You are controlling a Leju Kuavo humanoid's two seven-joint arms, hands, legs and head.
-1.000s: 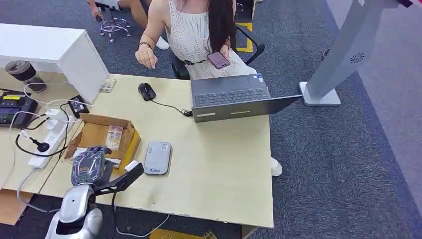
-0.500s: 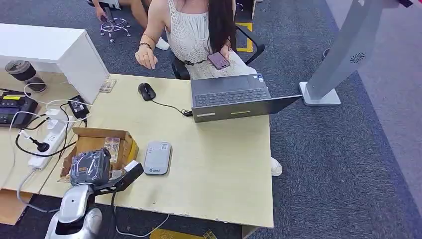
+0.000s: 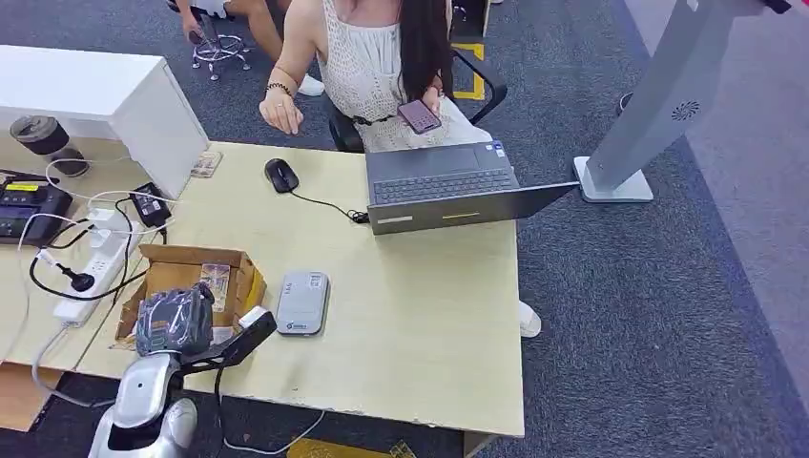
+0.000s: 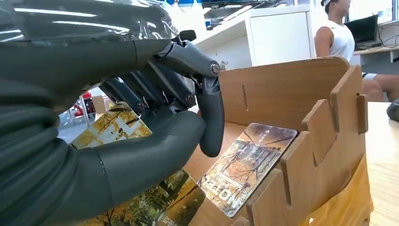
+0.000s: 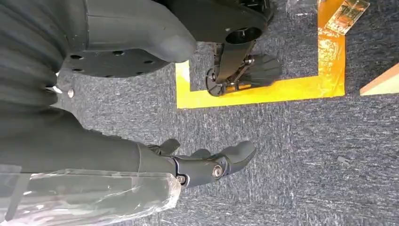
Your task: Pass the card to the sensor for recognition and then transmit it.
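Note:
My left hand (image 3: 175, 320) reaches into the open brown card box (image 3: 191, 254) at the table's near left. In the left wrist view the left hand (image 4: 141, 141) pinches a tree-printed card (image 4: 115, 128) between its thumb and dark fingers. The thumb hides the card's middle. A second card (image 4: 247, 162) leans inside the box wall (image 4: 282, 89), and it also shows as a card (image 3: 216, 282) beside my hand. The grey sensor pad (image 3: 302, 301) lies flat just right of the box. My right hand (image 5: 197, 167) hangs over the carpet, holding nothing, its fingers apart.
A person (image 3: 372, 57) sits across the table holding a phone, behind an open laptop (image 3: 448, 181). A mouse (image 3: 280, 175) with its cable lies left of the laptop. A power strip (image 3: 91, 277), cables and a white cabinet (image 3: 105, 95) crowd the left. A grey kiosk stand (image 3: 658, 105) rises at the right.
The card box has slid toward me and to the left, ending partly under my left hand. The hand itself has held its height.

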